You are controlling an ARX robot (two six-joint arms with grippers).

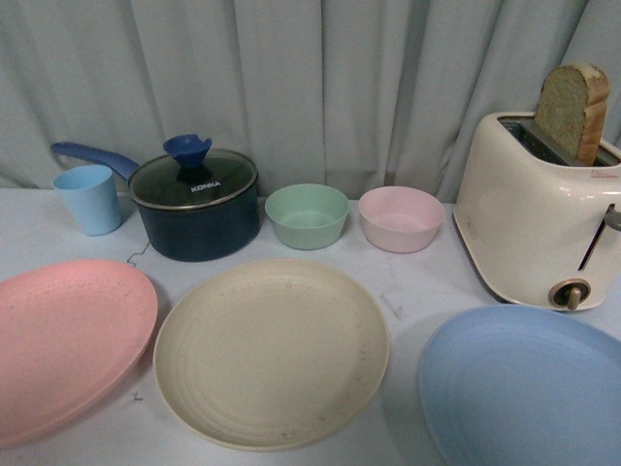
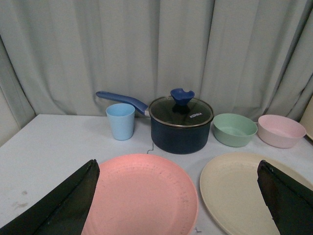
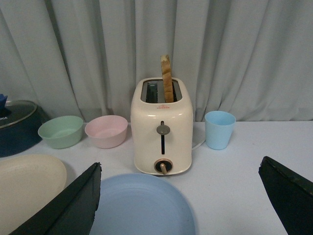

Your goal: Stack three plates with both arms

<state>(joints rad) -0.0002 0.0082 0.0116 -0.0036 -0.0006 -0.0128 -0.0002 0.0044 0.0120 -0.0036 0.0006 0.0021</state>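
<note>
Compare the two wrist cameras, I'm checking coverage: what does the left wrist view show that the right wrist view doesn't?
Left wrist only: pink plate, blue cup by the saucepan. Right wrist only: light blue plate, toaster holding bread, another blue cup beside it. Both: cream plate, saucepan, green bowl, pink bowl.

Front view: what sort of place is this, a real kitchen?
Likely a staged kitchen test bench, not a home: a toaster holding bread, a lidded saucepan and a cream plate sit on a plain white table before a grey curtain.
</note>
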